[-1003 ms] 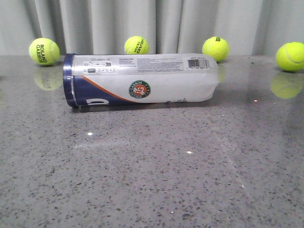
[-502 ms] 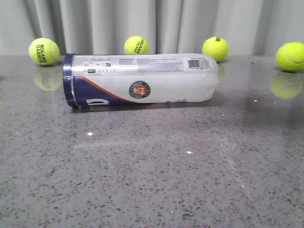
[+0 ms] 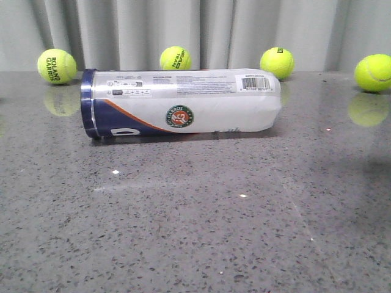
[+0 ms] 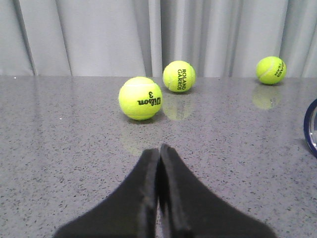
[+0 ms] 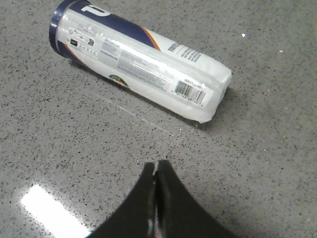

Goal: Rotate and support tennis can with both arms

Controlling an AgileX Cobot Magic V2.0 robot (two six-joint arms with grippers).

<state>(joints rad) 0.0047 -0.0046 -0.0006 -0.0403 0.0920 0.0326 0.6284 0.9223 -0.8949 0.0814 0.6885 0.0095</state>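
Note:
The tennis can (image 3: 180,104) lies on its side on the grey speckled table, its navy end to the left and its lobed clear base to the right, the round logo facing the front camera. It also shows in the right wrist view (image 5: 143,62), and its navy rim shows at the edge of the left wrist view (image 4: 312,129). My left gripper (image 4: 158,148) is shut and empty, low over the table and apart from the can. My right gripper (image 5: 156,166) is shut and empty, above the table and short of the can. Neither arm shows in the front view.
Several yellow tennis balls lie along the back by the grey curtain: one (image 3: 57,66) at the left, one (image 3: 175,58) behind the can, one (image 3: 277,62), one (image 3: 373,72) at the right. A Wilson ball (image 4: 140,98) lies ahead of my left gripper.
The can and the balls have not moved. A faint shadow has darkened on the table at the right edge of the front view.

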